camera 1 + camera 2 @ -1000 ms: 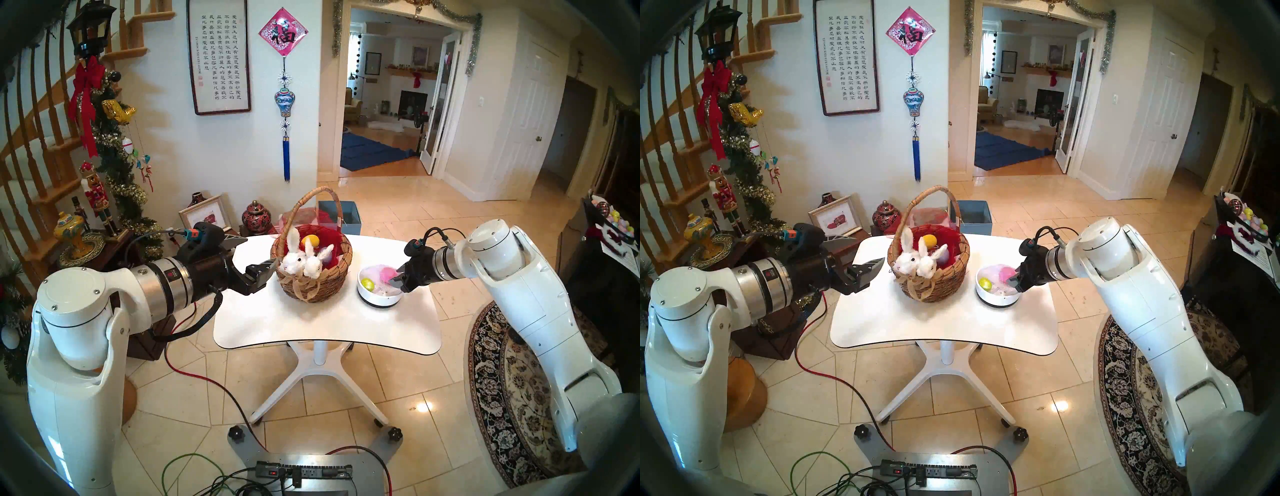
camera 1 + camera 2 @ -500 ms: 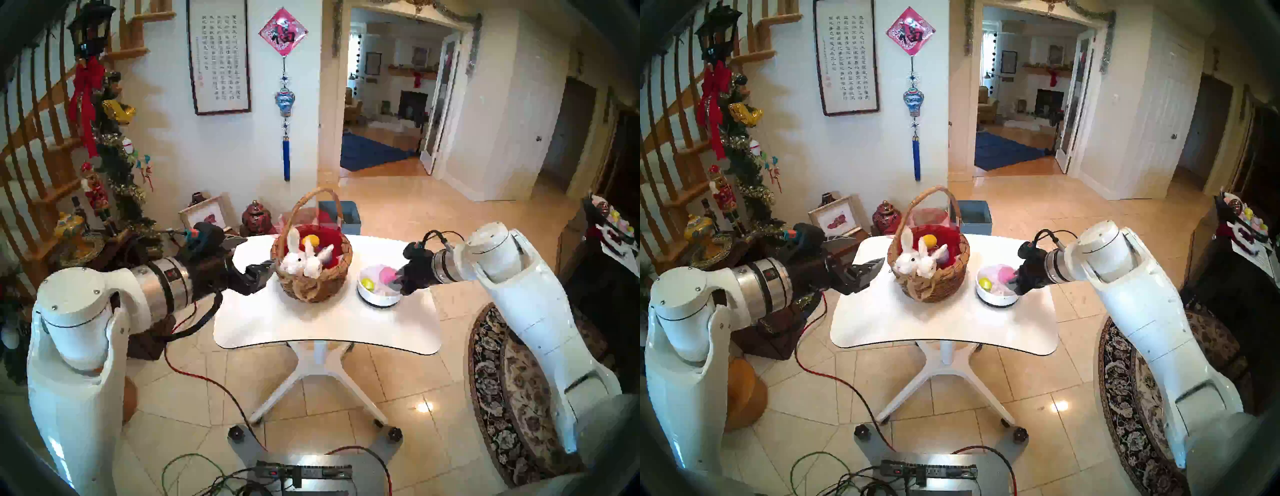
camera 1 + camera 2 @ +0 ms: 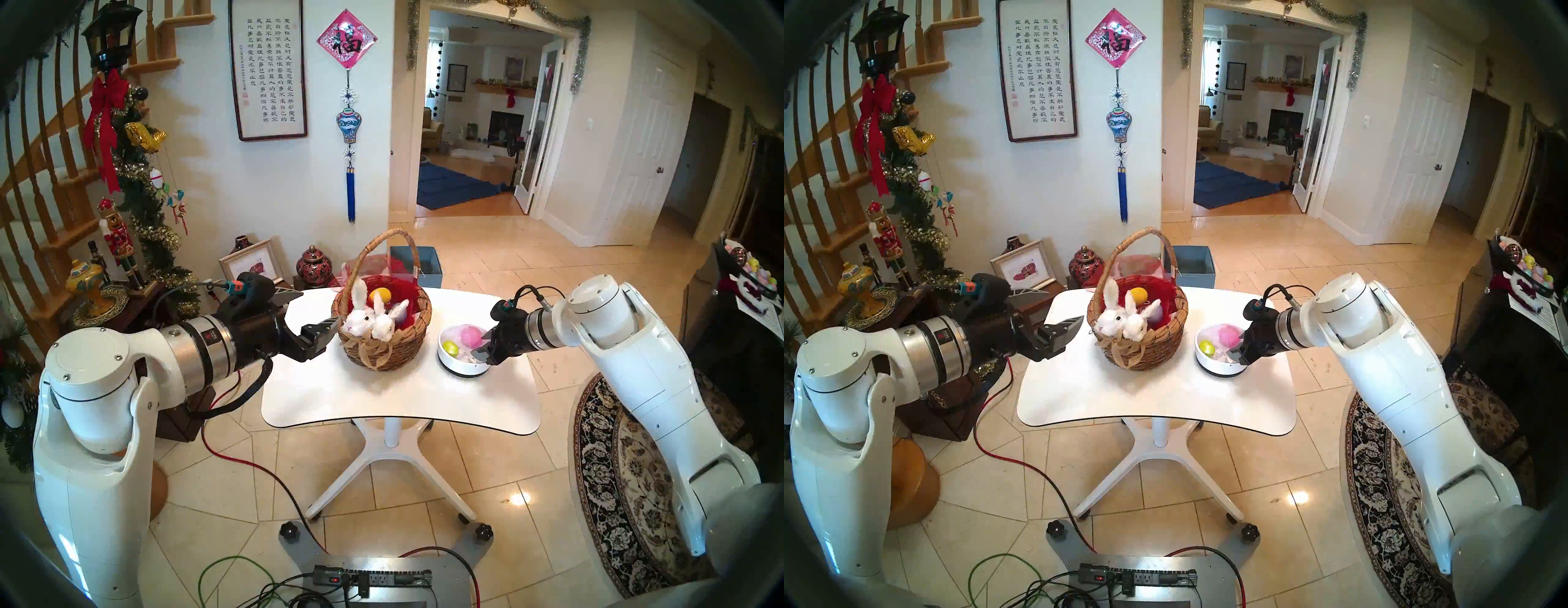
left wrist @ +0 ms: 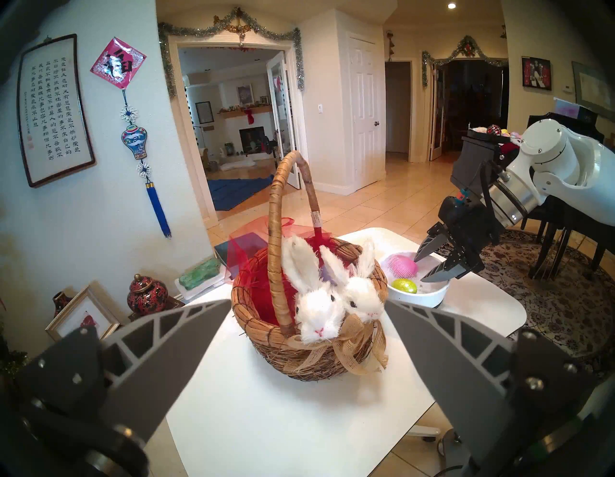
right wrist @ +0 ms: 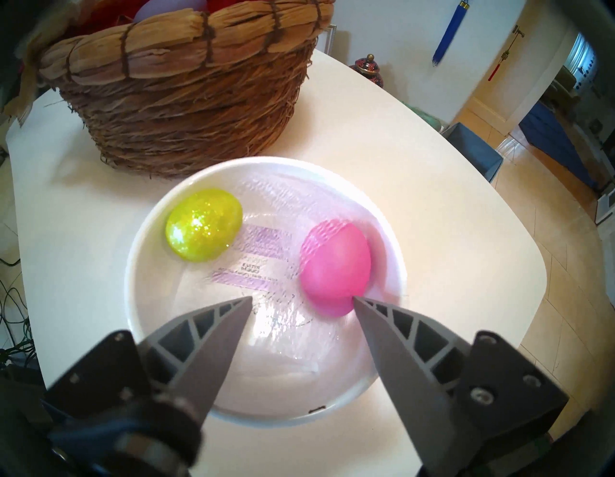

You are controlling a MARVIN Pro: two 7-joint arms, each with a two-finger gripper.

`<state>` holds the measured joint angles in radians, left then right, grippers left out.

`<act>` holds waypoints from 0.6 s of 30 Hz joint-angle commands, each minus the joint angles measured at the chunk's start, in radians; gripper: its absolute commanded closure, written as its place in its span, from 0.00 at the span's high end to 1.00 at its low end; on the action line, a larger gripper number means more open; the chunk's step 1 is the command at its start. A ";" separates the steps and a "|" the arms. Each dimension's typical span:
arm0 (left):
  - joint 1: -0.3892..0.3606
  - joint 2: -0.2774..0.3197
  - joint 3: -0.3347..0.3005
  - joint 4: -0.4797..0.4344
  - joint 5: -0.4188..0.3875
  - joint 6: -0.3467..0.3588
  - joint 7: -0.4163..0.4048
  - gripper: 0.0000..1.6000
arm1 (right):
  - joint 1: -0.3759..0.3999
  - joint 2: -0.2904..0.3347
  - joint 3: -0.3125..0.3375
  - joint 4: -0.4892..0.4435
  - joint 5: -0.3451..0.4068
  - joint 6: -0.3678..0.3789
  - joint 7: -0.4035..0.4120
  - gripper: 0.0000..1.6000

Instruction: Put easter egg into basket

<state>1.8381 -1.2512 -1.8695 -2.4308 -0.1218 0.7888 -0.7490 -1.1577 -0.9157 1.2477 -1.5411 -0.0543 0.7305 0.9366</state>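
The wicker basket [image 3: 384, 344] with two white bunnies stands mid-table and holds a yellow egg [image 3: 379, 294]. Right of it, a white bowl [image 3: 464, 370] holds a pink egg [image 3: 470, 337] and a green glitter egg [image 3: 450, 349]. My right gripper [image 5: 301, 299] hangs open low over the bowl [image 5: 133, 276]. One of its fingertips [image 5: 357, 301] sits at the near edge of the pink egg [image 5: 336, 266], and nothing lies between the fingers. The green egg [image 5: 203, 230] lies apart, to the left. My left gripper [image 3: 316, 310] stands open and empty beside the basket's left side.
The white table [image 3: 394, 403] has a curved front edge. A blue box [image 3: 424, 261], a red jar [image 3: 313, 265] and a framed picture [image 3: 252, 263] sit behind it. Cables and a power strip [image 3: 373, 579] lie below.
My right arm has shifted a little to the left, carrying its open gripper further over the bowl beside the pink egg. The left arm, the basket and the eggs have stayed put.
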 commanded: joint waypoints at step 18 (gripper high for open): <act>-0.009 -0.002 0.000 -0.005 0.005 0.002 -0.004 1.00 | 0.014 -0.021 0.024 0.002 0.014 -0.036 -0.007 0.82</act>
<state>1.8368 -1.2548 -1.8700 -2.4308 -0.1166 0.7891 -0.7542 -1.1514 -0.9340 1.2509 -1.5374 -0.0510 0.6985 0.9336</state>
